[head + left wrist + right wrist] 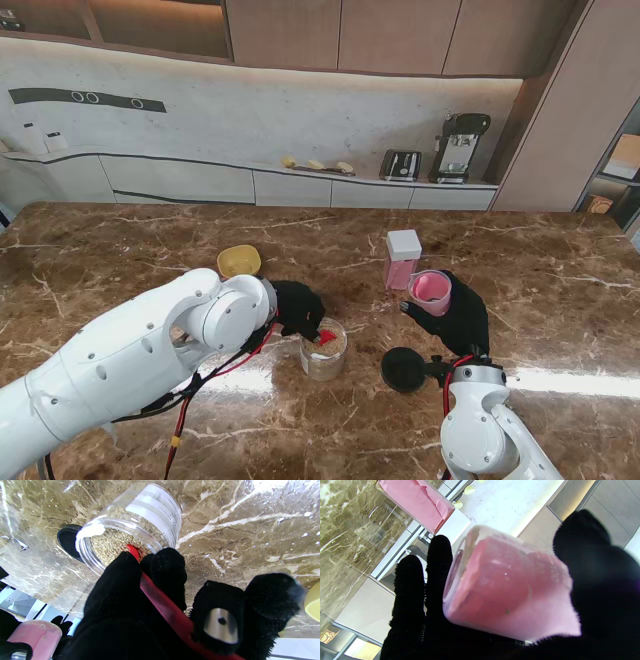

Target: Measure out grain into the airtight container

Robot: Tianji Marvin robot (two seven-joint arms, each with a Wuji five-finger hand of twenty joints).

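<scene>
Left hand [155, 610] with red scoop [160, 597], seemingly inside grain jar [130, 522]

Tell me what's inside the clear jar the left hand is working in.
The clear jar holds tan grain, with the red scoop's tip dipped into it. The scoop's bowl is down in the grain, so any load is unseen.

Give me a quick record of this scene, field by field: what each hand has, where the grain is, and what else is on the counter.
left hand: shut on red scoop, tip dipped into the grain
grain jar: clear, open, holding grain, standing on the counter
right hand: shut on pink cup, held above the counter
black lid: lying flat, right of the grain jar
pink container: white lid on, farther from me than the pink cup
yellow bowl: farther from me, left of the grain jar
surface: brown marble counter
</scene>
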